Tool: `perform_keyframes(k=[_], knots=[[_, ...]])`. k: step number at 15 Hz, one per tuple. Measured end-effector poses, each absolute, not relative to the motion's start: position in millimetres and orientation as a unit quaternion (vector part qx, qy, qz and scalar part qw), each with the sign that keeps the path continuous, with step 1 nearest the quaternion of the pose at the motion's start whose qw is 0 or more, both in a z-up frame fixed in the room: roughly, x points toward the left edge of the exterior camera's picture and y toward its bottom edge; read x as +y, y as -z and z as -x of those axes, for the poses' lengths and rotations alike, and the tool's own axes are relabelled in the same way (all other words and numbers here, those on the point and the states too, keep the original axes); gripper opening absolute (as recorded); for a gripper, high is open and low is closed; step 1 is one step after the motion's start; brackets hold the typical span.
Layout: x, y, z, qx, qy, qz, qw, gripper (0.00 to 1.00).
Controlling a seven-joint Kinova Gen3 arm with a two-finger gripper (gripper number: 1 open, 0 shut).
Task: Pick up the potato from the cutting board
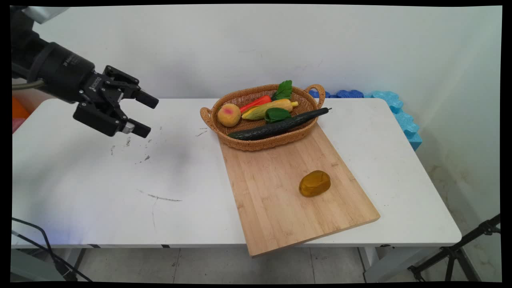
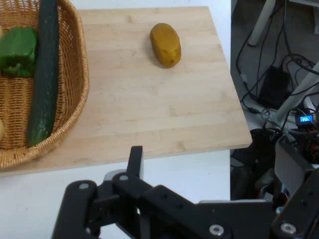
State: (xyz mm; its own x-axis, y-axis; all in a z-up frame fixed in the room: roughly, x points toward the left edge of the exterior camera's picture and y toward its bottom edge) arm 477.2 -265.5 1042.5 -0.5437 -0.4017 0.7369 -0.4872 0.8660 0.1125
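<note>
My gripper [image 1: 145, 115] hangs open and empty above the table's left side, its fingers pointing right toward the basket. A wicker basket [image 1: 256, 146] stands at the back centre on the far end of a wooden cutting board [image 1: 276, 200]. It holds a peach [image 1: 229, 115], a red pepper [image 1: 256, 103], a corn cob [image 1: 269, 109], a green pepper [image 1: 277, 115], a leafy green [image 1: 283, 90] and a long cucumber [image 1: 280, 126]. A brown potato [image 1: 315, 183] lies alone on the board. The hand view shows the potato [image 2: 165, 45], board [image 2: 149, 109], basket [image 2: 75, 89], cucumber [image 2: 44, 74] and green pepper [image 2: 17, 51] ahead of one finger [image 2: 135, 159].
The board's near corner [image 1: 256, 250] sticks out past the table's front edge. Blue foam pieces [image 1: 400, 116] lie against the wall at the back right. A black tripod [image 1: 460, 252] stands on the floor at the lower right, and cables [image 1: 44, 244] hang at the lower left.
</note>
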Motion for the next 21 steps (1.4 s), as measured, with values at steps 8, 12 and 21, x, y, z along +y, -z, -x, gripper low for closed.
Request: perform_keyframes(k=[8, 12, 21], knots=[[-277.3, -1049.4, -459.3, -0.873, -0.058, -0.267, 0.404, 1.0], [-288.6, -1054.8, -437.8, -0.87, -0.061, -0.277, 0.404, 1.0], [-330.5, -1054.4, -350.9, -0.86, -0.075, -0.316, 0.393, 1.0]])
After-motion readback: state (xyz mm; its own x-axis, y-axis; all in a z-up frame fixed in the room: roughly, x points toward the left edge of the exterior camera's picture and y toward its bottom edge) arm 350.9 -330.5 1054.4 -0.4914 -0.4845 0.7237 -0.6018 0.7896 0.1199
